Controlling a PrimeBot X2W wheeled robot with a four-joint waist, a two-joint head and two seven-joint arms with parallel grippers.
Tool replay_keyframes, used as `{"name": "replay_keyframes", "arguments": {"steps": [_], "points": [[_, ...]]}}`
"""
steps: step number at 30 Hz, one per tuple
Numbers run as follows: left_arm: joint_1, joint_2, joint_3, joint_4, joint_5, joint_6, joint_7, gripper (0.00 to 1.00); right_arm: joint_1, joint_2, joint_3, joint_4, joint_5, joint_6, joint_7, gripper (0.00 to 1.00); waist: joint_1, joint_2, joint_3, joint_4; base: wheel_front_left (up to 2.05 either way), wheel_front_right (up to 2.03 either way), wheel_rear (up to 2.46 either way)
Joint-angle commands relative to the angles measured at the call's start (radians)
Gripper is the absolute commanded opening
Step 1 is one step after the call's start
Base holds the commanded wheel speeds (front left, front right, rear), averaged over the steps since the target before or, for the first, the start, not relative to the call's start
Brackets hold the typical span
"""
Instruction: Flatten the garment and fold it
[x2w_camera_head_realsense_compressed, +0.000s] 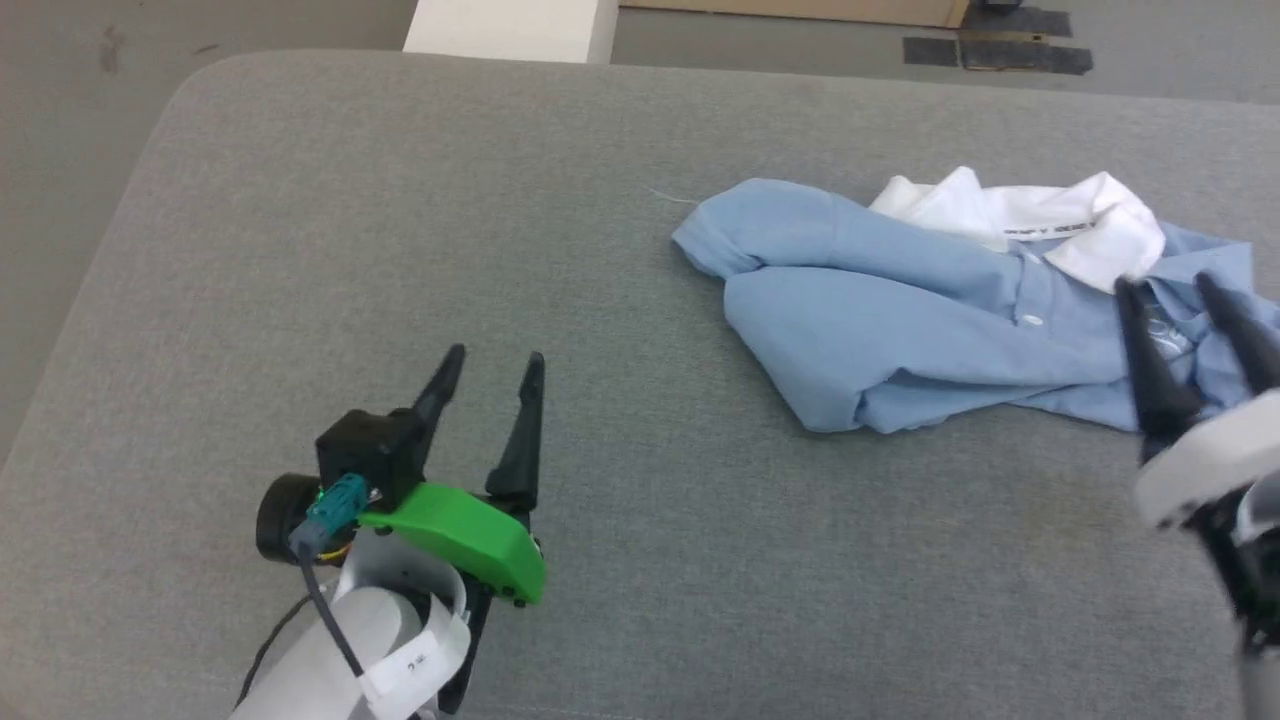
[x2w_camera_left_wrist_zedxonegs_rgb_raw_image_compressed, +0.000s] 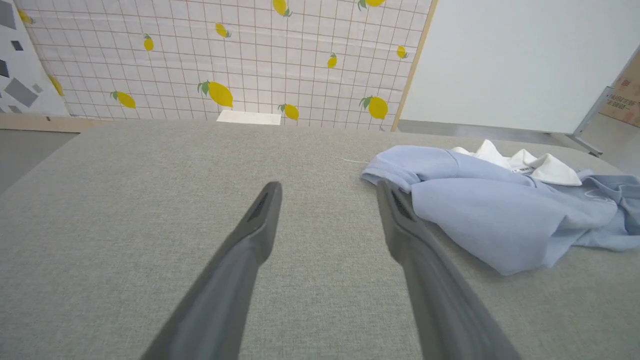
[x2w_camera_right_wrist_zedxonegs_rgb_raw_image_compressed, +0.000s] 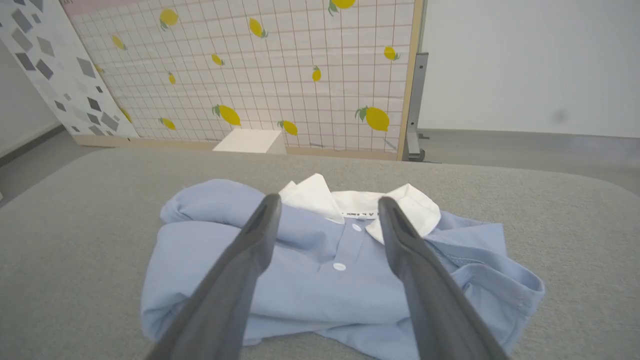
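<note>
Polo shirt (x2w_camera_head_realsense_compressed: 900, 320), light blue, lay crumpled at about 2 o'clock on the grey fabric-covered tabletop (x2w_camera_head_realsense_compressed: 400, 200), well short of flat. Its body was doubled over on itself. The white collar (x2w_camera_head_realsense_compressed: 1050, 225) was spread open at the 12 o'clock edge of the heap, and one sleeve (x2w_camera_head_realsense_compressed: 740, 225) bunched out toward 9 o'clock.

Left pincer (x2w_camera_head_realsense_compressed: 495, 355) was at 7 o'clock in the head view, fully spread and holding nothing. It was over bare cloth-covered surface, well apart from the shirt. My read: moving clear of the shirt so it wouldn't snag fabric until a second corner needs pulling. From its own wrist camera the left pincer (x2w_camera_left_wrist_zedxonegs_rgb_raw_image_compressed: 328, 185) pointed past the sleeve end, which lay at 2 o'clock.

Right pincer (x2w_camera_head_realsense_compressed: 1165, 283) was at 4 o'clock, over the shirt's chest, fingers wide apart and gripping nothing. In its wrist view the right pincer (x2w_camera_right_wrist_zedxonegs_rgb_raw_image_compressed: 328, 199) straddled the placket, with the two buttons (x2w_camera_right_wrist_zedxonegs_rgb_raw_image_compressed: 339, 266) showing between the fingers. I couldn't tell whether the tips touched the cloth.

Likely step: choosing a fresh hold to spread the shirt, since flattening had barely begun and no fold was possible yet. The layered hem at 6 o'clock looked easy to pinch double by mistake.
</note>
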Motion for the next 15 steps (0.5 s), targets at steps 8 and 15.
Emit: {"name": "replay_keyframes", "arguments": {"steps": [8, 15], "points": [[-0.041, 0.029, -0.044, -0.003, -0.050, -0.033, 0.183, 1.00, 0.171, 0.127, 0.010, -0.117, -0.079, -0.001, -0.107, 1.00, 0.0001, 0.0000, 0.027, -0.070, 0.00, 0.00, 0.00], [-0.250, 0.039, -0.054, 0.040, -0.082, -0.039, 0.442, 1.00, 0.193, 0.167, 0.016, -0.177, -0.128, -0.001, -0.110, 1.00, 0.0001, 0.0000, 0.117, -0.137, 0.00, 0.00, 0.00]]}}
